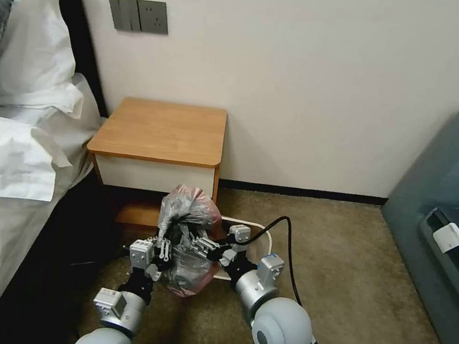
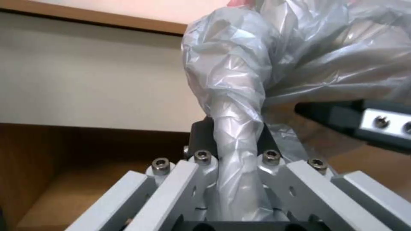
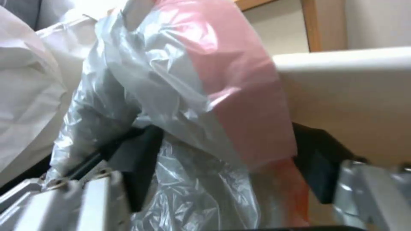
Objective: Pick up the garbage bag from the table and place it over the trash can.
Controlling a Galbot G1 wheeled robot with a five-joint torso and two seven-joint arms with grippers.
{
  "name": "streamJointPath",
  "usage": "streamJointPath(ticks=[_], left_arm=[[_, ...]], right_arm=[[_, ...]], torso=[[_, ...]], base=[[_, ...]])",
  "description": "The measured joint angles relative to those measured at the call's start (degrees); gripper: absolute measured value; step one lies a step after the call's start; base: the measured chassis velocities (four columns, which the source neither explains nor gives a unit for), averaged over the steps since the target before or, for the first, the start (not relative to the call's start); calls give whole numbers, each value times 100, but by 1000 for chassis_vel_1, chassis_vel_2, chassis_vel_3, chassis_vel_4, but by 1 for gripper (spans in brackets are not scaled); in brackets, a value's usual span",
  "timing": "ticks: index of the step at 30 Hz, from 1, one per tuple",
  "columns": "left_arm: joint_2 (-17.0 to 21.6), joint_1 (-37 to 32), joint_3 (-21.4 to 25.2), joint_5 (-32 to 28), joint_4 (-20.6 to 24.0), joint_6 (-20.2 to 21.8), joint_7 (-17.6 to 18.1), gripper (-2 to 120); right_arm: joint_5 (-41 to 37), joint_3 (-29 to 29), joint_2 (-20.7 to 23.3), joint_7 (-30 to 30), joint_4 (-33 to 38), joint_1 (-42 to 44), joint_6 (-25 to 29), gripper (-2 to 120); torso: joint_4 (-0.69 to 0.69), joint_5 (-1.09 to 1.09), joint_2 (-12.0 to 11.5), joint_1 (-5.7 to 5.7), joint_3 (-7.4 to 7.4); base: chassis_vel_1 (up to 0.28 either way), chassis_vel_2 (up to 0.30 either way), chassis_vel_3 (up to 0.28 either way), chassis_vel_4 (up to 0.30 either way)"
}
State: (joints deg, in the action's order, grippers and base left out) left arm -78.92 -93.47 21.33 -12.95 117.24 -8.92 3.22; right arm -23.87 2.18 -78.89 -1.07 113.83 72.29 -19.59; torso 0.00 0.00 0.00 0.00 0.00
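The garbage bag [image 1: 188, 210], crinkled grey film with a pinkish-red rim, hangs bunched in front of the table [image 1: 161, 130], just below its white drawer front. My left gripper [image 1: 164, 244] is shut on a twisted strand of the garbage bag [image 2: 237, 128], which runs between its fingers [image 2: 203, 141]. My right gripper [image 1: 202, 245] reaches into the film from the other side. Its dark pads [image 3: 139, 160] stand wide apart, open, with the garbage bag [image 3: 192, 96] draped between them. The trash can [image 1: 262, 235] stands on the carpet right behind the bag, its beige wall [image 3: 364, 96] close to the right gripper.
A bed with white linen [image 1: 5, 173] runs along the left, tight against the table. At the right stands a grey-blue sofa [image 1: 457, 189], with open carpet [image 1: 350, 288] between it and the trash can. A black cable [image 1: 292, 244] loops over my right arm.
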Motion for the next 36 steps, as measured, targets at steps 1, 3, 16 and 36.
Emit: streamJointPath(ticks=[1, 3, 16, 36], left_arm=[[1, 0, 3, 0, 3, 0, 0, 6], [1, -1, 4, 0, 7, 0, 0, 6], [-34, 1, 9, 7, 10, 13, 12, 6], [-92, 67, 123, -131, -66, 60, 104, 6]], right_arm=[[4, 0, -7, -13, -5, 4, 10, 63], [8, -1, -8, -14, -9, 10, 19, 59], [73, -23, 19, -18, -23, 64, 147, 13], [275, 270, 451, 128, 832, 343, 215, 0]], torso=[[0, 0, 0, 0, 0], [0, 0, 0, 0, 0], [0, 0, 0, 0, 0], [0, 0, 0, 0, -1]], base=[[0, 0, 0, 0], [0, 0, 0, 0], [0, 0, 0, 0], [0, 0, 0, 0]])
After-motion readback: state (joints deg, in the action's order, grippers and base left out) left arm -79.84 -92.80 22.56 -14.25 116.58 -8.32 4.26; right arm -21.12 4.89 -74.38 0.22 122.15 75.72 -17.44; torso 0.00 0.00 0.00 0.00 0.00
